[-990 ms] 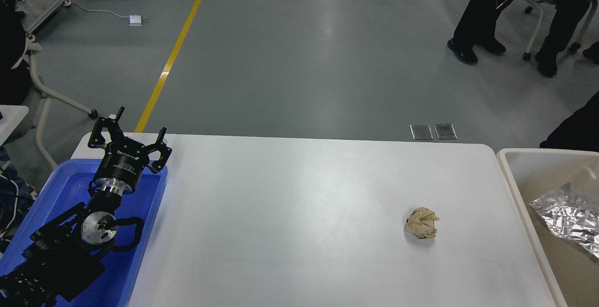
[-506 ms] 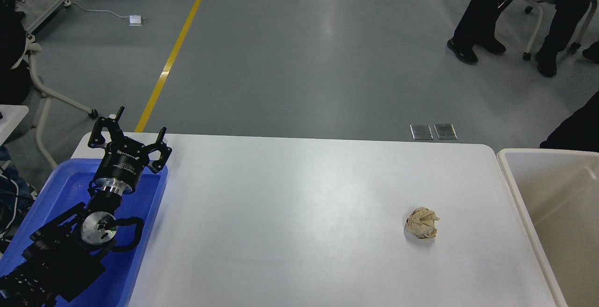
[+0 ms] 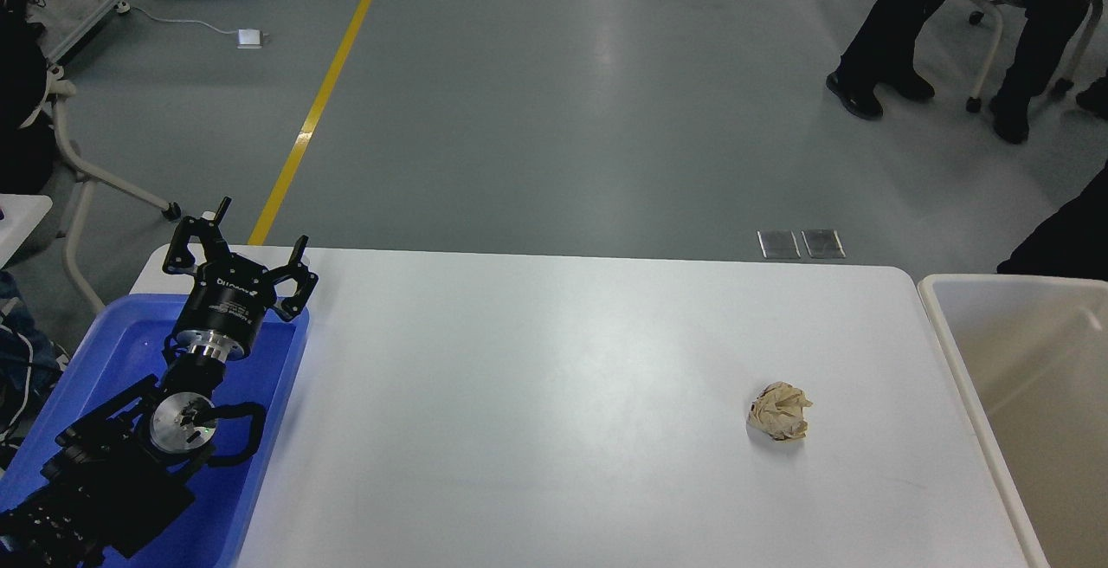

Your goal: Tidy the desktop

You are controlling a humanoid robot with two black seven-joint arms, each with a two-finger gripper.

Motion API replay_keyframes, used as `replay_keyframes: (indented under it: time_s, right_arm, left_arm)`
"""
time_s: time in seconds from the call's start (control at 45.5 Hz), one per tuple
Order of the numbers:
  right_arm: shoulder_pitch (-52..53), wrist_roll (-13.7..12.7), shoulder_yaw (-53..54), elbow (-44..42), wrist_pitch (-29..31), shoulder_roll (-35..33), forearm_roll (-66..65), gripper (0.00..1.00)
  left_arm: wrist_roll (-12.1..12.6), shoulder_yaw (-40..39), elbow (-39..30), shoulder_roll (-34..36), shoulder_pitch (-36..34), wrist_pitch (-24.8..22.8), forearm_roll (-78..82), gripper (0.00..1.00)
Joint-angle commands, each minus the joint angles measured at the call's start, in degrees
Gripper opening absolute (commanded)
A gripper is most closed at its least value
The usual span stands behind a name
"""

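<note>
The desktop (image 3: 537,395) fills the lower middle of the view, and one item is seen on it: a crumpled paper ball (image 3: 780,411), lying toward four o'clock from the table's centre, near the right edge but apart from it. A beige bin (image 3: 961,360) stands just beside the table at three o'clock, and no contents can be seen in the part of it that shows. A blue tray (image 3: 104,351) sits at the table's eight o'clock corner.

The left gripper (image 3: 254,229) is held above the tray's far edge, at about ten o'clock from the table's centre. Its fingers are spread and nothing is held between them. The right gripper is not in view.

The task is judged nearly done, with only the ball left to be cleared, presumably into the bin.

Several risks are foreseen:
- The ball is well apart from the left gripper, so a long reach across the table would be required; the right arm seems better placed.
- The ball is light and springy, so it could be nudged away by a finger arriving off-centre, or rolled off the three o'clock edge.
- A loose pinch on the outer folds could let the ball slip out before the bin is reached.
- A release made too early would drop the ball into the gap between table and bin.
</note>
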Motion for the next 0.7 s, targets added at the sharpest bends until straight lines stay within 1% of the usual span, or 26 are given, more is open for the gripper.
replay_keyframes:
  time_s: [0.0, 0.044, 0.132, 0.242, 0.33, 0.396, 0.484, 0.572, 0.616, 0.682]
  right_arm:
    - [3.31, 0.04, 13.00, 14.63, 0.05, -4.67, 0.00, 1.00]
    - [3.22, 0.13, 16.59, 19.28, -0.04, -5.55, 0.00, 1.00]
    - [2.52, 0.13, 23.10, 25.62, 0.22, -5.73, 0.00, 1.00]
    - [1.47, 0.21, 28.30, 30.90, 0.31, -5.38, 0.00, 1.00]
    - [-0.11, 1.35, 31.02, 33.80, 0.40, -4.59, 0.00, 1.00]
    - [-2.48, 3.89, 33.22, 36.00, 0.49, -3.80, 0.00, 1.00]
    - [-6.96, 9.60, 36.21, 38.90, 0.49, -1.69, 0.00, 1.00]
    - [-12.23, 14.09, 39.63, 40.05, 0.49, 1.65, 0.00, 1.00]
    - [-14.96, 15.41, 41.39, 40.14, 0.58, 3.58, 0.00, 1.00]
    - [-18.83, 16.56, 43.33, 40.23, 1.01, 6.39, -0.09, 1.00]
  left_arm:
    - [0.00, 0.00, 0.00, 0.00, -0.01, 0.00, 0.00, 1.00]
    - [0.00, 0.00, 0.00, 0.00, -0.01, 0.00, 0.00, 1.00]
    - [0.00, 0.00, 0.00, 0.00, -0.01, 0.00, 0.00, 1.00]
    - [0.00, 0.00, 0.00, 0.00, -0.01, 0.00, 0.00, 1.00]
    - [0.00, 0.00, 0.00, 0.00, -0.01, 0.00, 0.00, 1.00]
    - [0.00, 0.00, 0.00, 0.00, -0.01, 0.00, 0.00, 1.00]
    - [0.00, 0.00, 0.00, 0.00, -0.01, 0.00, 0.00, 1.00]
    - [0.00, 0.00, 0.00, 0.00, -0.01, 0.00, 0.00, 1.00]
    - [0.00, 0.00, 0.00, 0.00, -0.01, 0.00, 0.00, 1.00]
    - [0.00, 0.00, 0.00, 0.00, -0.01, 0.00, 0.00, 1.00]
